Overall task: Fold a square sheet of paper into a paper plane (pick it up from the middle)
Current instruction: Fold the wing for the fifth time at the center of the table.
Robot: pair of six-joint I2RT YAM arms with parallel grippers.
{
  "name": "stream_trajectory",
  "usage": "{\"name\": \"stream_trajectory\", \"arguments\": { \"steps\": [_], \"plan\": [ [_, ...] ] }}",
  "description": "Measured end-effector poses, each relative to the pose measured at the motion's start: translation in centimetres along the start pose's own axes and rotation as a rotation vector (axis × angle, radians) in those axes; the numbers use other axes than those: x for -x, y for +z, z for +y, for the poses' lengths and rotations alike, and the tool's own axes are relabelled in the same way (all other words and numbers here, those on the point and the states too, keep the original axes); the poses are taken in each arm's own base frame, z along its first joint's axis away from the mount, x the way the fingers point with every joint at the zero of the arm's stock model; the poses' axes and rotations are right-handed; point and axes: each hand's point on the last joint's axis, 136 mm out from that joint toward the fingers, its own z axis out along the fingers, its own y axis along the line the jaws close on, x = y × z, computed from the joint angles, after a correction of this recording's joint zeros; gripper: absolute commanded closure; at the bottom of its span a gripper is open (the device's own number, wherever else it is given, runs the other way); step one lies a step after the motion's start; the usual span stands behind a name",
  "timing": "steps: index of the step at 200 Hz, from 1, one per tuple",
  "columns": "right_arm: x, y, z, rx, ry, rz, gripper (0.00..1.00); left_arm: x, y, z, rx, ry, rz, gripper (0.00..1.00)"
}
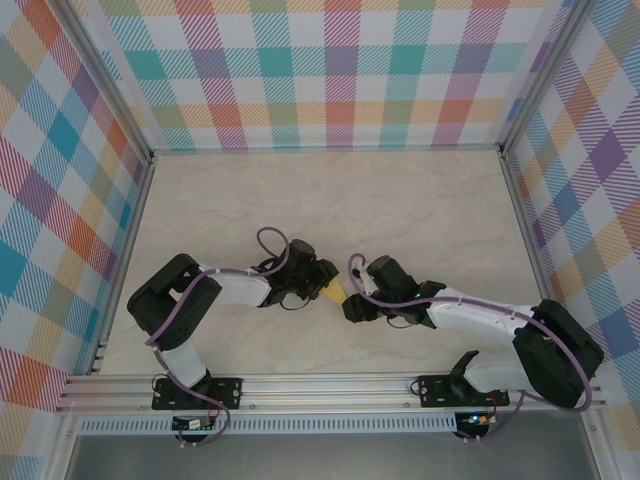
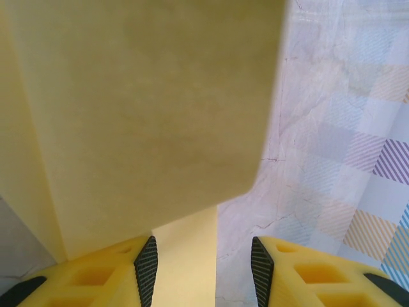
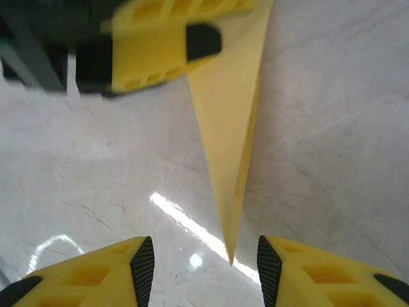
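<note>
Paper plane (image 3: 227, 128), a narrow yellow dart by now, rests on the pale table (image 3: 332, 115) with its sharp nose reaching just between the fingertips of my right gripper (image 3: 204, 262). Those jaws stand apart and clamp nothing. Further along, the wide tail runs in under my left gripper (image 2: 204, 265). Its jaws stand apart too, with paper lying between the pads and a broad flap rising in front of them; I cannot tell whether they press on it. From above, the plane sits between my two wrists near the table's middle, the plaid walls (image 1: 340, 60) well behind. I judge the folding is late, at creasing the body or wings. The next move calls for closing squarely on the nose along the centre crease, without crumpling it, while the left steadies the tail.
</note>
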Motion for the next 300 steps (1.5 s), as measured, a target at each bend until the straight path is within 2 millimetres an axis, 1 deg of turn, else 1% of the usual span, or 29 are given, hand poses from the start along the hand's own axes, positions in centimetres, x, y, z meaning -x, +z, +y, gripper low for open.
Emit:
{"name": "stream_trajectory", "arguments": {
  "steps": [5, 14, 28, 41, 61, 79, 91, 105, 153, 165, 198, 229, 261, 273, 289, 300],
  "plan": [
    [0.5, -0.1, -0.1, 0.018, 0.034, -0.009, 0.58, 0.0, 0.0, 0.0, 0.000, 0.000, 0.000, 0.54],
    [1.2, -0.2, -0.4, 0.051, 0.097, -0.019, 0.59, 0.0, -0.1, 0.1, -0.001, 0.000, -0.001, 0.54],
    [1.6, 0.2, -0.7, 0.091, 0.181, -0.002, 0.66, 0.0, -0.1, 0.1, 0.000, 0.001, -0.003, 0.54],
    [1.5, 1.0, -0.8, 0.122, 0.250, 0.044, 0.71, 0.0, -0.1, 0.1, -0.001, 0.000, -0.003, 0.54],
    [1.3, 2.5, -0.9, 0.146, 0.324, 0.113, 0.72, 0.0, -0.1, 0.1, -0.003, 0.001, -0.004, 0.54],
    [0.7, 3.2, -0.8, 0.158, 0.356, 0.150, 0.72, 0.0, -0.1, 0.1, -0.004, 0.001, -0.004, 0.54],
    [0.4, 3.5, -0.9, 0.161, 0.370, 0.167, 0.80, 0.0, -0.1, 0.1, -0.004, 0.001, -0.004, 0.54],
    [0.1, 3.7, -0.9, 0.166, 0.380, 0.181, 0.83, 0.0, -0.1, 0.1, -0.004, 0.001, -0.004, 0.54],
    [-0.1, 3.7, -0.8, 0.176, 0.385, 0.194, 0.80, 0.0, -0.1, 0.1, -0.003, 0.001, -0.004, 0.54],
    [0.0, 3.7, -0.9, 0.175, 0.386, 0.191, 0.78, 0.0, -0.1, 0.1, -0.003, 0.001, -0.004, 0.54],
    [0.5, 3.1, -0.8, 0.182, 0.375, 0.168, 0.77, 0.0, -0.1, 0.1, -0.004, 0.001, -0.004, 0.54],
    [0.9, 2.6, -0.5, 0.201, 0.367, 0.158, 0.81, 0.0, -0.2, 0.1, -0.004, 0.001, -0.004, 0.54],
    [0.5, 2.6, -0.5, 0.209, 0.361, 0.171, 0.83, 0.0, -0.2, 0.1, -0.003, 0.001, -0.004, 0.54],
    [0.4, 2.6, -0.4, 0.213, 0.357, 0.174, 0.86, 0.0, -0.2, 0.1, -0.003, 0.001, -0.004, 0.54],
    [0.2, 2.6, -0.5, 0.215, 0.353, 0.179, 0.86, 0.0, -0.2, 0.1, -0.003, 0.001, -0.004, 0.54],
    [0.0, 2.6, -0.5, 0.215, 0.352, 0.183, 0.88, 0.0, -0.2, 0.1, -0.003, 0.001, -0.004, 0.54]
  ]
}}
